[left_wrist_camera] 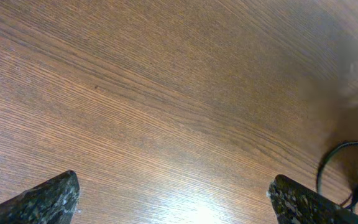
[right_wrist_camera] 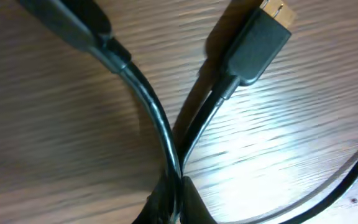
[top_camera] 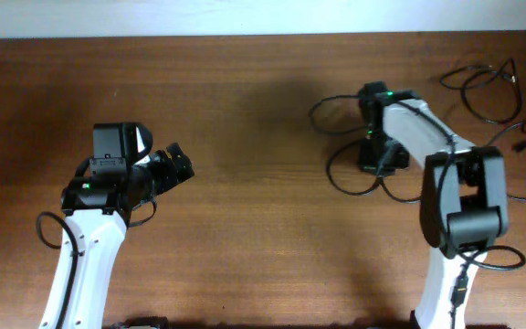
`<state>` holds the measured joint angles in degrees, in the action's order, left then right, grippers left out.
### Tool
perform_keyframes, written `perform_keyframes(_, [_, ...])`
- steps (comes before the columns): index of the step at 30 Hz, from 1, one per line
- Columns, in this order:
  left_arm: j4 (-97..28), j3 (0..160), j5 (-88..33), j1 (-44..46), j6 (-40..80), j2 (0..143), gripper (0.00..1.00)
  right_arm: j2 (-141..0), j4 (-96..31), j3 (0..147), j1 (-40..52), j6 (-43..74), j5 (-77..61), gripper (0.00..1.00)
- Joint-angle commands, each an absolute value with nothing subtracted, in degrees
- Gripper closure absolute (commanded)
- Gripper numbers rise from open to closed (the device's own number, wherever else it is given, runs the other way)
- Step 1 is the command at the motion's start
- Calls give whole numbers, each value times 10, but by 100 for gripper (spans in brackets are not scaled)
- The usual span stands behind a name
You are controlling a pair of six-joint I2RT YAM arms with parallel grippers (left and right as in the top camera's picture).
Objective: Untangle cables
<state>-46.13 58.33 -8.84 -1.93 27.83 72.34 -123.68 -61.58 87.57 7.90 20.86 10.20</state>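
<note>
On the right half of the table (top_camera: 263, 91), cables (top_camera: 343, 179): thin black cords lie in loose loops around the right fingers (top_camera: 371, 163). More loops lie toward the far right corner and along the right edge.
Right fingers: lowered into the loops. In the wrist view two cords run together into a dark mass at the bottom, and it cannot be told whether the fingers pinch them there.
Plug (right_wrist_camera: 257, 46): a flat black connector with a gold tip, lying on the wood just beside the crossing cords.
Left fingers (left_wrist_camera: 48, 199): spread wide with nothing between them, over bare wood nearer the left edge and well apart from the cords.
Risk, tightening: a pull at the crossing would probably drag both cords as one and cinch the loops instead of parting them.
Risk, snagging: the plug could catch on a neighbouring loop if its cord is drawn through.
Risk, sliding: nothing pins the bundle, so it may simply slide across the wood.
Risk, wrong wire: the arm wire (top_camera: 496, 259) is black too and could be confused with, or hooked by, the loops.
</note>
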Motion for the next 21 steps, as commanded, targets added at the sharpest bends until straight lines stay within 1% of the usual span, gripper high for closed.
perform_keyframes(1, [-462, 585, -92, -19, 269, 724, 1, -1299, -604, 842, 8, 217, 79, 96])
perform_keyframes(8, [-462, 585, -92, -19, 269, 724, 1, -1299, -593, 842, -157, 217, 81, 96])
perform_keyframes(11, [-462, 585, -92, -19, 269, 724, 1, -1299, -582, 842, -195, 194, 81, 96])
perform_keyframes(14, [-462, 585, -92, -19, 269, 724, 1, -1298, -563, 844, -204, 174, 81, 96])
perform_keyframes(17, [-462, 585, -92, -19, 269, 724, 1, -1288, -571, 863, -197, 174, 76, 87])
perform_keyframes(19, [-462, 585, -92, -19, 269, 724, 1, -1255, -592, 890, -187, 174, 49, 72])
perform_keyframes(21, [-462, 585, -92, -19, 269, 724, 1, -1212, -611, 917, -176, 162, 15, 51])
